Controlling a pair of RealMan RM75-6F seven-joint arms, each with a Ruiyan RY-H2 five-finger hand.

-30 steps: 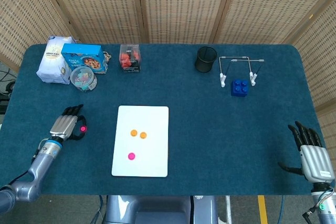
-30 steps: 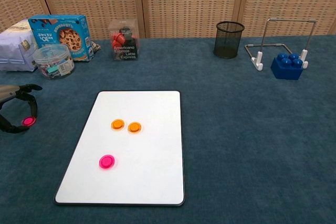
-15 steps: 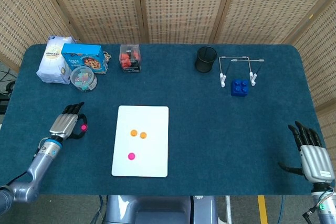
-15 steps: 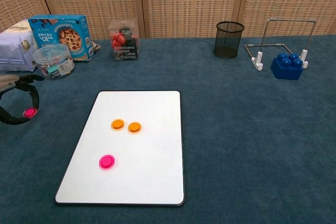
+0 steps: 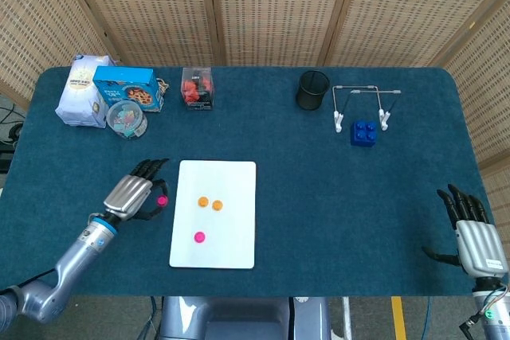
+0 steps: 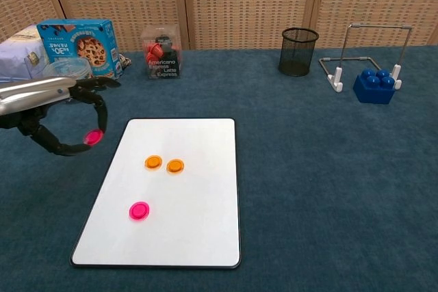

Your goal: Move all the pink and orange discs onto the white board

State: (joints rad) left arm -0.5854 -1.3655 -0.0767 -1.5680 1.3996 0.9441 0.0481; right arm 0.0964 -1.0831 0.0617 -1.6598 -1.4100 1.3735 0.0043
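The left hand (image 6: 58, 111) pinches a pink disc (image 6: 92, 137) beside the white board (image 6: 198, 230); released early, it lands on the bench (image 6: 328, 169). The right hand (image 5: 472, 232) lies spread.

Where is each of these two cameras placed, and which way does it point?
Head view: high up, looking steeply down on the whole table; the left hand and the right hand show.
Chest view: lower, looking across toward the screens; only the left hand shows.
Shared: white board, pink disc in the left hand's fingers.
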